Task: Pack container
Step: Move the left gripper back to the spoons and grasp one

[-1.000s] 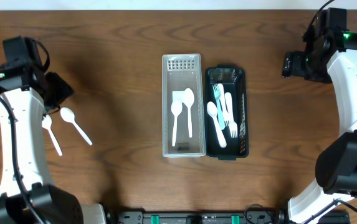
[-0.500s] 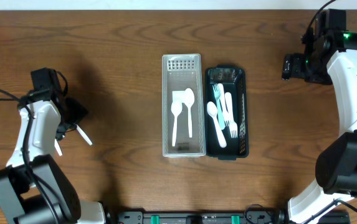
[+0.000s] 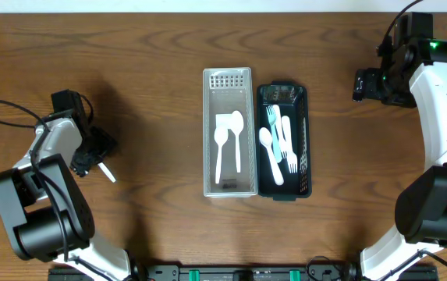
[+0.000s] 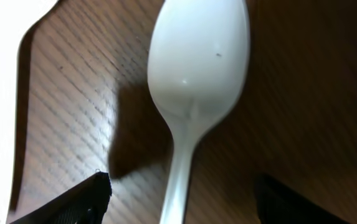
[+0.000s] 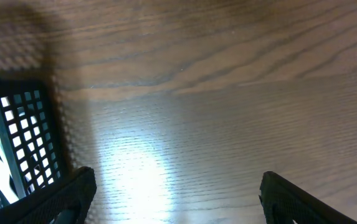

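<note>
Because the left gripper hangs low over the desk with its fingers spread wide and nothing between them but air and a thin handle, the coming grasp turns on how the white spoon lies under it. In the left wrist view the spoon's long axis runs straight away from the gripper: the handle passes between the two dark fingertips, closer to neither, and the bowl lies beyond them, flat on the wood. The fingers' closing line therefore crosses the handle, which looks right for a pinch. A second white utensil lies just beside the spoon, roughly parallel, outside the one fingertip, and could be nudged.

Farther out, the overhead view shows the clear tray and the dark basket side by side at mid-desk, well apart from this spoon, both already holding cutlery.

The right gripper is likewise wide and empty, over bare wood past the basket's far side, so the left arm is by far the nearer.
</note>
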Motion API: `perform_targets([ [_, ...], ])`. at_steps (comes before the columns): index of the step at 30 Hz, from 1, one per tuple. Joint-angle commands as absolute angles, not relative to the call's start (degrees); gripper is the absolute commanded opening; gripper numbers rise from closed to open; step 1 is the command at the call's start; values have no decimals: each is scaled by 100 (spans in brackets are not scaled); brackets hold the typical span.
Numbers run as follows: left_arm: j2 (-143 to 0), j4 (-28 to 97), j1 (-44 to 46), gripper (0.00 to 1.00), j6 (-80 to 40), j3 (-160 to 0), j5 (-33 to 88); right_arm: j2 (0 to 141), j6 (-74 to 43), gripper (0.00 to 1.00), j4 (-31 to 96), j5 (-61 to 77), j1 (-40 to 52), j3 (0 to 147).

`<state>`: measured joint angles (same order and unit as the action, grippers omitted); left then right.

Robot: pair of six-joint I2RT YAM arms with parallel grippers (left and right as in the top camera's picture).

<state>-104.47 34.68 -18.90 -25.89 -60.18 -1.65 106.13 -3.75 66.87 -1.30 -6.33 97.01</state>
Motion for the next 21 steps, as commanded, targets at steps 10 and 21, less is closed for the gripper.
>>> perform_targets([
  [10,-10862,3389,-2137,64,-2528,-5983,-97,10663,-266,87,6779,-215,-681,9688],
  [21,-10932,3374,-2137,23,-2530,-5983,-40,10661,-268,87,6917,-215,-681,9688],
])
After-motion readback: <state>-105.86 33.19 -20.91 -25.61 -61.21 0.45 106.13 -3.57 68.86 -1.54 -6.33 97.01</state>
